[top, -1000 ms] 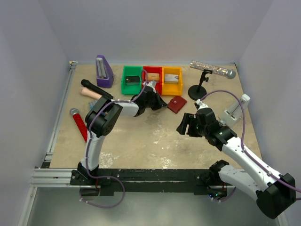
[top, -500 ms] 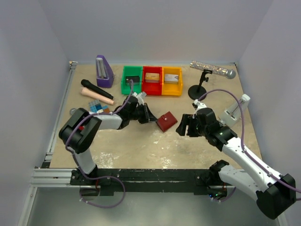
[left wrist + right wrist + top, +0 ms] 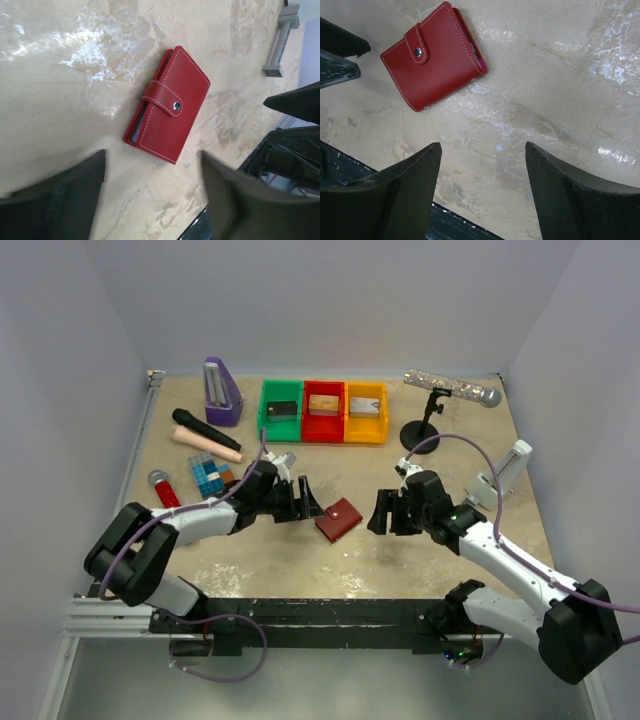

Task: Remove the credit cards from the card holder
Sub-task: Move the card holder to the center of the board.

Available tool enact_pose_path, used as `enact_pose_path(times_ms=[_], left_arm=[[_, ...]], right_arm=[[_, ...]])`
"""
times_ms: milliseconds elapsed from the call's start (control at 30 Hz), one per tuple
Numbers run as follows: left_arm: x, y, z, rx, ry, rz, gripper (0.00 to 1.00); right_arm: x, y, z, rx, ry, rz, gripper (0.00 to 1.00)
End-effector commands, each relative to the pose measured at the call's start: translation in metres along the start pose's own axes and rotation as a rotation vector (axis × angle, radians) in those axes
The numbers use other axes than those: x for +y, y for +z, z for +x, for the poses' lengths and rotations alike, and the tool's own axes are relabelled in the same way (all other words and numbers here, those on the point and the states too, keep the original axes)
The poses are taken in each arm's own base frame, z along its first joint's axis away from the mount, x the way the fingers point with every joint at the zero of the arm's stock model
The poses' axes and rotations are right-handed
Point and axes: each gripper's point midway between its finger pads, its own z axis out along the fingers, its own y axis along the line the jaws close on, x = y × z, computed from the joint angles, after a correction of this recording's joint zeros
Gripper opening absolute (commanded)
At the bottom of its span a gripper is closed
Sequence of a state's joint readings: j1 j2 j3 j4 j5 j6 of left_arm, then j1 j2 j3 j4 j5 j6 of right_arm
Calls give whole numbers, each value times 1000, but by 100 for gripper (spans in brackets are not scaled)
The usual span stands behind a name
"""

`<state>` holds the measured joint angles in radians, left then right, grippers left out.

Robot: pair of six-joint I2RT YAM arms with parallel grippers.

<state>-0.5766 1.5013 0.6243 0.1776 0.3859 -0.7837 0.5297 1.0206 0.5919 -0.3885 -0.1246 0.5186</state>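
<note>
Red card holder (image 3: 338, 519) lay shut on the table (image 3: 290, 562), strap snapped. Your left end effector (image 3: 303, 503) stood spread just left of it, your right end effector (image 3: 381, 512) wide just right, both empty. Next you likely needed to pin one edge and unsnap the strap.

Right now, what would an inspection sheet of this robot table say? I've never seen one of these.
Surface: tan table, scuffed and blotchy.
Job's things: card holder closed, strap snapped, lying flat between the arms; nothing taken out yet.
Clutter: purple metronome, green tray, red tray, yellow tray, black microphone, tiled block, glittery microphone on a stand.
Grippers: left gripper open, empty; right gripper open, empty; both face the holder.
Cables: purple cable loops over the right arm, apart from the holder.
Surroundings: plain pale walls; metal rail at the near edge.
</note>
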Motion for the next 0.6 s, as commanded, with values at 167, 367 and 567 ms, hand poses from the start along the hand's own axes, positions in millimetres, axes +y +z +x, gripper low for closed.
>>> enact_pose_path(times_ms=[167,367,567], left_arm=[[-12,-48,-18,-220,62,-23,98],[-22,-47,25,-177,123,35,36],[-24,-40,51,-109,171,35,0]], right_arm=[[24,3,-14,-14,-81,-72,72],[24,30,-26,25,-61,-28,69],[29,61,-29,40,36,-31,66]])
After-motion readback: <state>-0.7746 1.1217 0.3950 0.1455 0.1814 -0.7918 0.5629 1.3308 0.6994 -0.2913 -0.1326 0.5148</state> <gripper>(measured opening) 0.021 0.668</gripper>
